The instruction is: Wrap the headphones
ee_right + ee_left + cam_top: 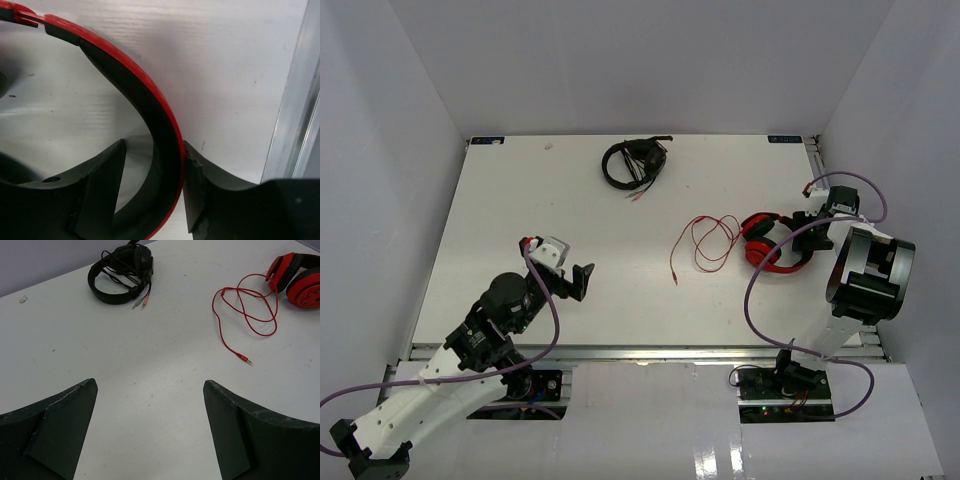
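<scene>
The red headphones [775,250] lie on the white table at the right, ear cups towards the left. Their thin red cable [705,243] lies in loose loops to their left, its plug end [245,359] nearest the middle. My right gripper [810,222] is low at the headband, and in the right wrist view its jaws [154,142] straddle the red band [150,100]. The right finger touches the red outer side, while a gap shows at the left finger. My left gripper [582,280] is open and empty over bare table, left of the cable; it also shows in the left wrist view [149,382].
All-black headphones [632,162] with a coiled dark cable lie at the back middle, also seen in the left wrist view [120,272]. A metal rail [295,115] runs along the table's right edge, close to my right gripper. White walls enclose the table.
</scene>
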